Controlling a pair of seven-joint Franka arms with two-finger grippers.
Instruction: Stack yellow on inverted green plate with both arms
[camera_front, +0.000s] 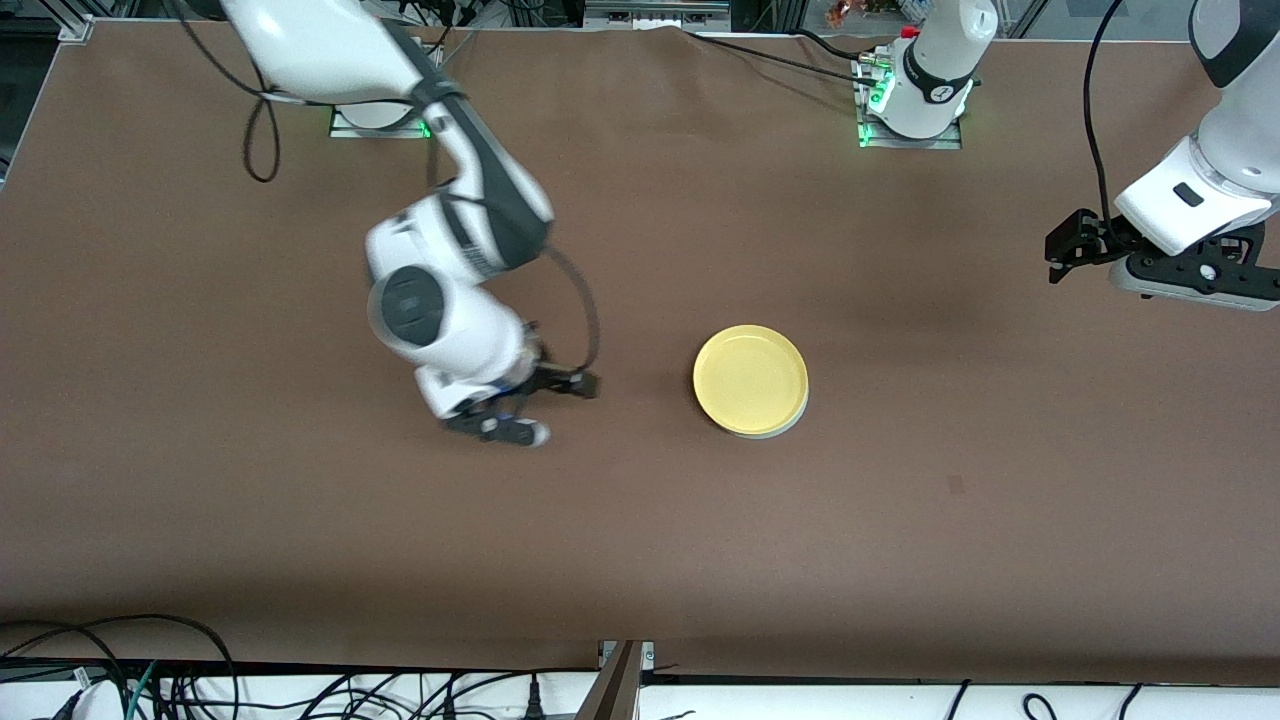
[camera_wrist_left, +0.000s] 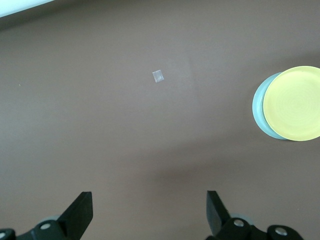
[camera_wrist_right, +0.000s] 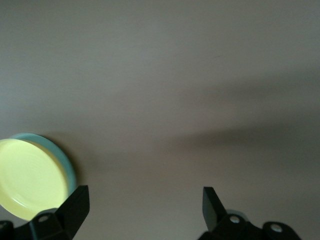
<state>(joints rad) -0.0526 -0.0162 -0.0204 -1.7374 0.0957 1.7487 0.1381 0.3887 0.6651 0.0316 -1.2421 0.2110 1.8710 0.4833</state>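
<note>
The yellow plate (camera_front: 750, 378) lies on top of the green plate (camera_front: 778, 431) near the middle of the table. Only a pale crescent of the green rim shows beneath it. My right gripper (camera_front: 562, 408) hangs open and empty over bare table, beside the stack toward the right arm's end. Its wrist view shows the yellow plate (camera_wrist_right: 27, 177) with the green rim (camera_wrist_right: 68, 164) next to one finger, outside the open jaws (camera_wrist_right: 145, 205). My left gripper (camera_front: 1055, 258) waits open over the table's left-arm end, far from the stack. In the left wrist view, the yellow plate (camera_wrist_left: 295, 102) and the green edge (camera_wrist_left: 257, 107) lie well away from my empty gripper (camera_wrist_left: 150, 210).
A small pale square mark (camera_front: 955, 485) (camera_wrist_left: 158, 76) sits on the brown tabletop, nearer the front camera than the stack. Both arm bases stand along the table's robot edge. Cables trail along the table's front edge (camera_front: 300, 690).
</note>
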